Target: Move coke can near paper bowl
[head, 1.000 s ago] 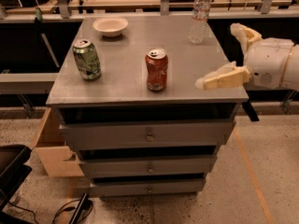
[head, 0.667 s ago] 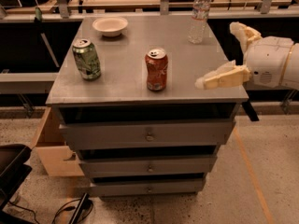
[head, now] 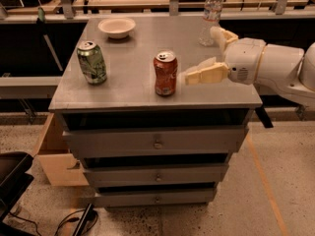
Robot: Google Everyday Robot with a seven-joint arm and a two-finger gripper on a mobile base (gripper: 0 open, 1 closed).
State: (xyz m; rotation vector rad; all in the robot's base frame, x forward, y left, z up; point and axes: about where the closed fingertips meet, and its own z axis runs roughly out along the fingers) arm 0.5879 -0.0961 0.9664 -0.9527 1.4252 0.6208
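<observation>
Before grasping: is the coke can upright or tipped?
Upright: the can stands on the table, silver top up. The end effector hovers open beside it, not touching.

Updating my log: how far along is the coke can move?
Done: nothing; the coke can stands near the front edge, far from the paper bowl at the back. In hand: the gripper, open, sits just right of the can. Left: grasp, carry, set down.

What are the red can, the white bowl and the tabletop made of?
Coke can: likely aluminium, glossy red print, bare silver top. Paper bowl: matte off-white, thin flared rim, probably paper. Tabletop: seemingly brushed grey metal, dull sheen. The claw, open, cream and plastic-looking, sits right of the can.
</observation>
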